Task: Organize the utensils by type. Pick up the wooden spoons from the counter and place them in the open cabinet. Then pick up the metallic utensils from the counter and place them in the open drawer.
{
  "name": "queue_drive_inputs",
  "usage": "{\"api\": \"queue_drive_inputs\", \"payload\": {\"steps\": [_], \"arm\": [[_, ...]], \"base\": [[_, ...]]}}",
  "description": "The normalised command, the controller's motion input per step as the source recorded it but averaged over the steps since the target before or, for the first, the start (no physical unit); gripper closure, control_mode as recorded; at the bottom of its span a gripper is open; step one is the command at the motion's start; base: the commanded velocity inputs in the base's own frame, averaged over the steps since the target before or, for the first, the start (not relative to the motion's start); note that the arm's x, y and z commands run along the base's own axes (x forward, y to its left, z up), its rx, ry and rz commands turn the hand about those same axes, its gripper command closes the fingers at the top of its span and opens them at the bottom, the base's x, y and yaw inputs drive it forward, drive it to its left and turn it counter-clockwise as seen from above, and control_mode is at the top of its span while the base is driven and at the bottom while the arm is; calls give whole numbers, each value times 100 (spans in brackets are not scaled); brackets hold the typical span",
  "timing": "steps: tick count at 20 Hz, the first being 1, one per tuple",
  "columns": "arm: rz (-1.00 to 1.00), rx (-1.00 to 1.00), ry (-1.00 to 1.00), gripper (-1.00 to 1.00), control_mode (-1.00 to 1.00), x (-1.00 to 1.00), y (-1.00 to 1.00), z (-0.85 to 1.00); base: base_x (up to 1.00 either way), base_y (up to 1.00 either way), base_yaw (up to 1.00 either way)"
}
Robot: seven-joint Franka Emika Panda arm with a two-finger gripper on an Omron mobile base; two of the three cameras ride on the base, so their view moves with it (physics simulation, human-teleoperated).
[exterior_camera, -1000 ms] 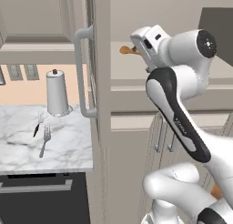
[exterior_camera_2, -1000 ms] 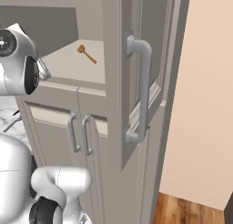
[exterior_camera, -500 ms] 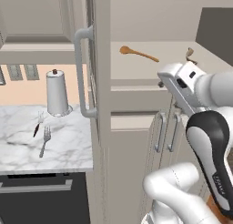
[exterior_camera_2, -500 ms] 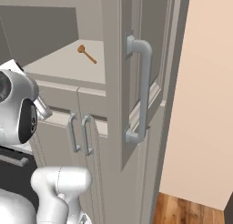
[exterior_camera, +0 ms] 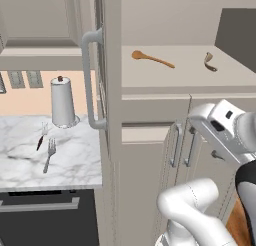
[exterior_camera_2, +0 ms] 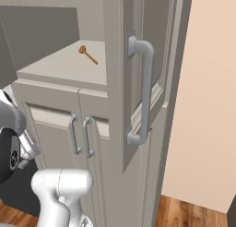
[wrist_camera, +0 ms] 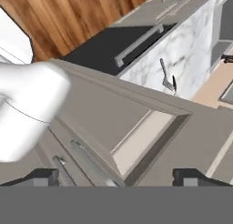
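The orange-brown wooden spoon (exterior_camera: 152, 59) lies flat on the shelf of the open cabinet (exterior_camera: 170, 75), also seen from the right as the spoon (exterior_camera_2: 87, 54). On the white marble counter (exterior_camera: 75, 160) lie the silver fork (exterior_camera: 49, 155) and, beside it, the thin black-handled utensil (exterior_camera: 40, 142). In the hand view the fork (wrist_camera: 164, 75) and black-handled utensil (wrist_camera: 174, 84) sit far off on the counter (wrist_camera: 186, 54). My gripper (wrist_camera: 118, 177) is open and holds nothing, low in front of the cabinet fronts. The drawer is out of view.
The cabinet door (exterior_camera: 107, 90) stands open with its silver bar handle (exterior_camera: 89, 80) over the counter's right end. A white cylinder holder (exterior_camera: 62, 102) stands behind the utensils. A small curved brownish object (exterior_camera: 210, 62) lies on the shelf's right. A dark appliance front (wrist_camera: 113, 45) sits under the counter.
The gripper let go of the wooden spoon on the cabinet shelf, then the arm pulled back and swung down to the lower right. The spoon stays on the shelf.
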Motion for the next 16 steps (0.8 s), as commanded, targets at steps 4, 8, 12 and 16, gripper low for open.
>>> {"api": "queue_drive_inputs", "payload": {"steps": [4,8,12,16], "arm": [[-16,-2,17,-100,-100,-25,-43,-60],[-15,-4,0,-100,-100,0,-16,-81],[-10,-2,0,-100,-100,-3,-7,-68],[-1,0,0,-100,-100,-18,-30,-49]], "base": [[0,0,0],[0,0,0],[0,0,0],[0,0,0]]}}
